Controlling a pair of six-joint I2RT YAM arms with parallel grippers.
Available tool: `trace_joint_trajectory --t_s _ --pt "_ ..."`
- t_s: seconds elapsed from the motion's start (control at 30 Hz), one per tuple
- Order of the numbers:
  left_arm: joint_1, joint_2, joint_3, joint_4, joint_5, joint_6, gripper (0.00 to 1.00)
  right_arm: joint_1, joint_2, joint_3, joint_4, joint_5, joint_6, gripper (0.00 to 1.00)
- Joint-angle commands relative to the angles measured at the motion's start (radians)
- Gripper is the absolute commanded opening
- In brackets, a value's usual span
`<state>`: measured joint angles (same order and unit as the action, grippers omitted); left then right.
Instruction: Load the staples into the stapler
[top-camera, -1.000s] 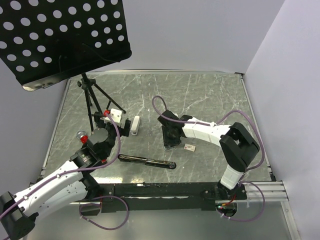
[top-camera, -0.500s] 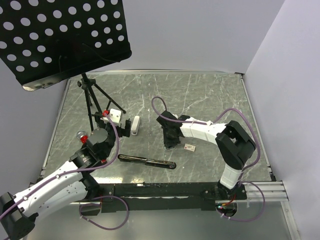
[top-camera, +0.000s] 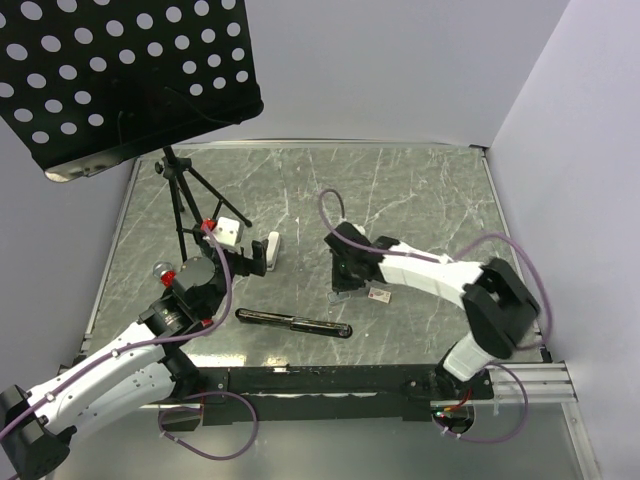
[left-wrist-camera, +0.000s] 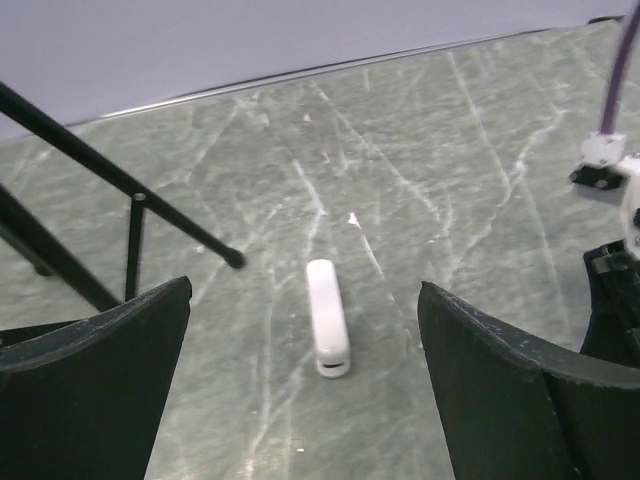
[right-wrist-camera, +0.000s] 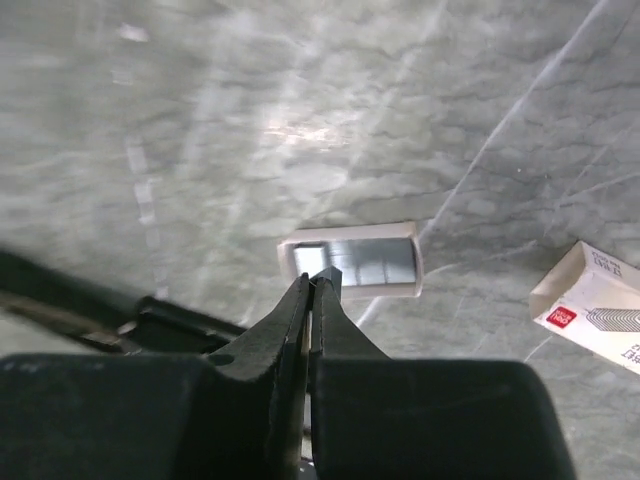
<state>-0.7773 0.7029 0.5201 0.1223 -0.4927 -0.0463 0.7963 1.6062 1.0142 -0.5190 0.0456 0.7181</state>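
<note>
The staples are a pale box with red print (right-wrist-camera: 592, 308) and a see-through tray holding a silvery strip (right-wrist-camera: 352, 259). Both lie on the marble table; the box (top-camera: 379, 295) and the tray (top-camera: 346, 297) also show in the top view. My right gripper (right-wrist-camera: 318, 280) is shut, with its tips over the tray's left end; it also shows in the top view (top-camera: 345, 280). A black stapler (top-camera: 295, 322) lies opened flat near the front. A white stapler (left-wrist-camera: 328, 318) lies ahead of my open, empty left gripper (left-wrist-camera: 305, 292).
A black tripod (top-camera: 185, 210) carrying a perforated black board (top-camera: 120, 70) stands at the back left, and its legs (left-wrist-camera: 120, 180) run close to my left gripper. The table's back edge meets the grey wall (left-wrist-camera: 300, 60).
My right arm's elbow has swung to the right, and its gripper has stayed over the tray. My left gripper has edged closer to the white stapler.
</note>
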Motion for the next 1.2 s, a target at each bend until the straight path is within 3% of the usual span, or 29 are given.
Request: trace_joint_trajectory --t_s 0.0,0.3,0.57,0.63,0.8,0.97,1.17 --pt "0.006 0.003 0.014 0.022 0.110 -0.148 1.00 0.003 -0.185 -0.078 0.134 0.013 0.043 0.01" --pt "0.006 0.020 0.006 0.028 0.316 -0.531 0.99 0.003 -0.494 -0.330 0.503 -0.076 0.032 0.00" --pt "0.006 0.010 -0.048 0.200 0.570 -0.589 0.99 0.004 -0.673 -0.499 0.839 -0.196 -0.023 0.00" --pt "0.004 0.018 -0.043 0.241 0.676 -0.534 0.99 0.004 -0.683 -0.505 0.887 -0.239 -0.045 0.00" --pt "0.006 -0.012 -0.054 0.274 0.918 -0.187 0.99 0.003 -0.675 -0.477 0.944 -0.390 -0.080 0.00" --pt "0.006 -0.092 -0.025 0.097 0.982 0.222 0.99 0.003 -0.657 -0.437 0.959 -0.533 -0.088 0.00" --pt "0.004 -0.131 -0.003 -0.053 1.047 0.500 0.96 0.003 -0.632 -0.381 0.938 -0.651 -0.115 0.00"
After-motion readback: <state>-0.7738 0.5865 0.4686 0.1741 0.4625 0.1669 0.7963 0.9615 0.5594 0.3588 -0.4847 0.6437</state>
